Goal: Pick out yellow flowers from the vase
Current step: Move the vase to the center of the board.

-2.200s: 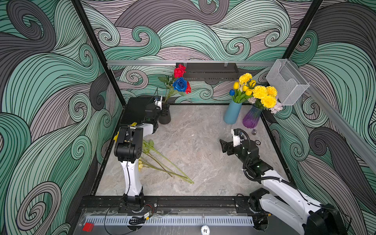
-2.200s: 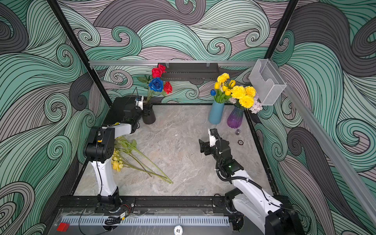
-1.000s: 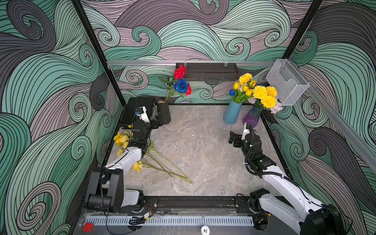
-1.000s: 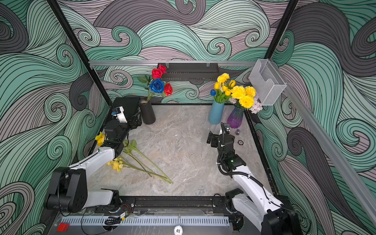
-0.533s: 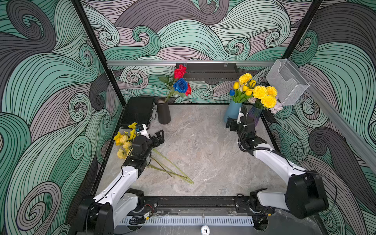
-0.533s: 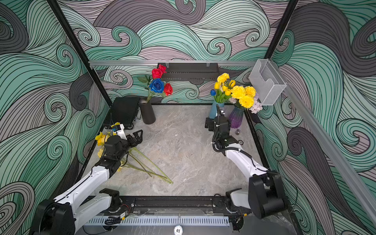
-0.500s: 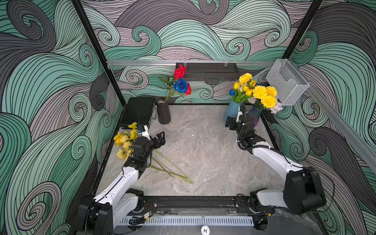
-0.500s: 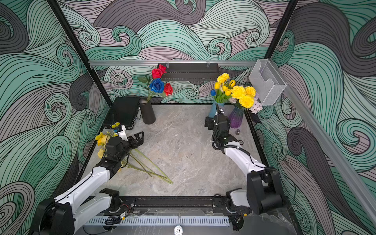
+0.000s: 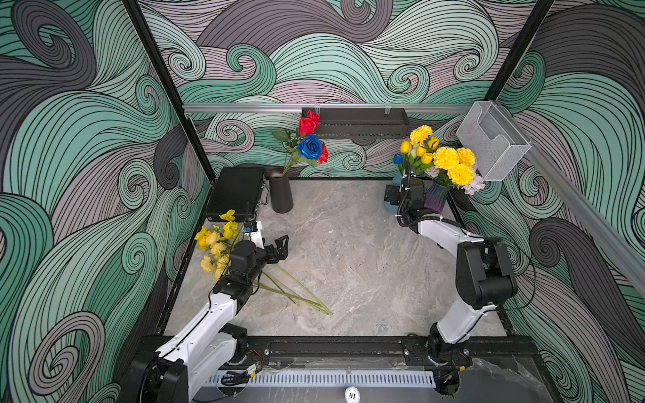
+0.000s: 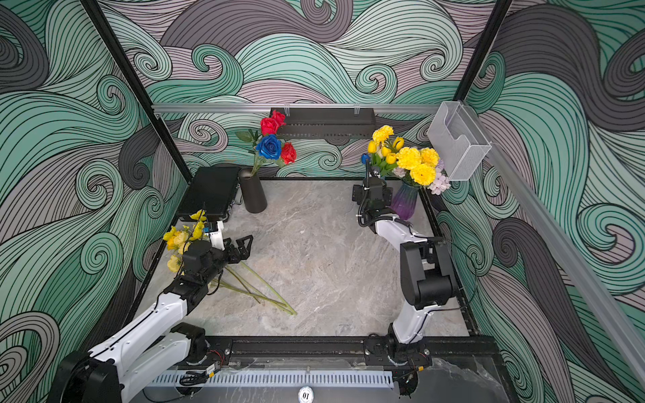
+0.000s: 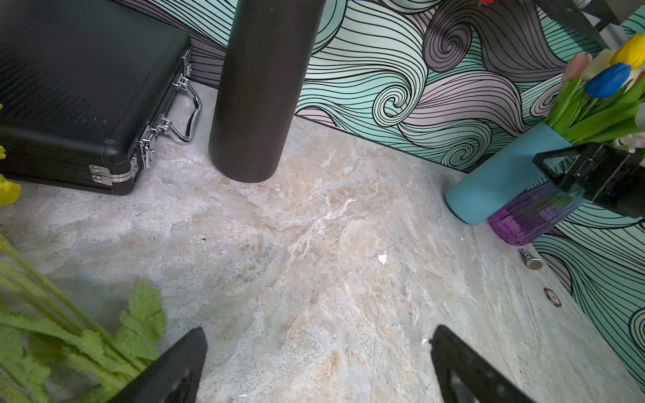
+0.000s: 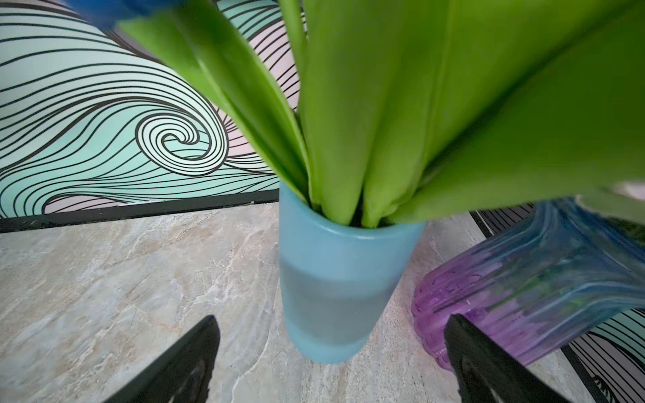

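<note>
Grey marble makes the table (image 9: pixel 366 261), closed in by walls painted with green waves. In both top views my left claw (image 9: pixel 283 247) hangs low over the marble with the jaws spread and nothing in them. The yellow flowers (image 9: pixel 214 244) already out of the vase lie just beside it, heads near the left wall, long stems across the marble. My right claw (image 9: pixel 406 174) is in the far right corner, close against the blue vase (image 9: pixel 391 206). Yellow tulips (image 9: pixel 420 153) stand in that vase, and yellow pompoms (image 9: pixel 450 162) in the purple vase (image 9: pixel 436 200) beside it. From the left wrist I see both fingers wide apart over bare marble, with green stems (image 11: pixel 52 314) beside one finger. From the right wrist the fingers are spread as well and grip nothing; the blue vase stands between them with marble showing on each side, and green leaves (image 12: pixel 384 104) rise from its mouth.
</note>
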{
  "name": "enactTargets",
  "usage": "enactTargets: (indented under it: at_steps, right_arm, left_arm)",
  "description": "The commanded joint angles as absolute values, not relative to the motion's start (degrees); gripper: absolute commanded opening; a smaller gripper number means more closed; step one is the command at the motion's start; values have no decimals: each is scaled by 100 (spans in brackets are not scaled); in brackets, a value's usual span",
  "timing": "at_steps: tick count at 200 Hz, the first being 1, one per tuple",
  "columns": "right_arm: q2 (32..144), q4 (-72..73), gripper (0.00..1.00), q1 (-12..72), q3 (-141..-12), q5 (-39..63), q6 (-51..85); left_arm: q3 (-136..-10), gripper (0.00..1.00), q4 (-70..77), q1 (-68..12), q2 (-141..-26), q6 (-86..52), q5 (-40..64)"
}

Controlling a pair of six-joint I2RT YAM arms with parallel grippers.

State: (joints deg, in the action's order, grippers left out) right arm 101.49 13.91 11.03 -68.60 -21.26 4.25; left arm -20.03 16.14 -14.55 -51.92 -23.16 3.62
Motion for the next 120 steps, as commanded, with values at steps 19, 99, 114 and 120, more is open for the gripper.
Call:
enactTargets:
  at_steps: [19, 99, 114, 120]
  right_arm:
    - [10570, 1676, 99, 983, -7247, -2263, 555]
    - [11328, 2209, 99, 953, -7754, -2528, 404]
    - [11394, 2340, 99, 926, -7770, -2569, 405]
    - [11428, 2386, 99, 932, -7785, -2575, 413]
  left_arm:
    - [-2118, 99, 1569, -1485, -5198, -2108, 327]
    - [-2101, 99, 1716, -1485, -5280, -2066, 550]
    - [-2100, 99, 1723, -1485, -5274, -2067, 554]
    - [-2101, 98, 1723, -1485, -5273, -2061, 559]
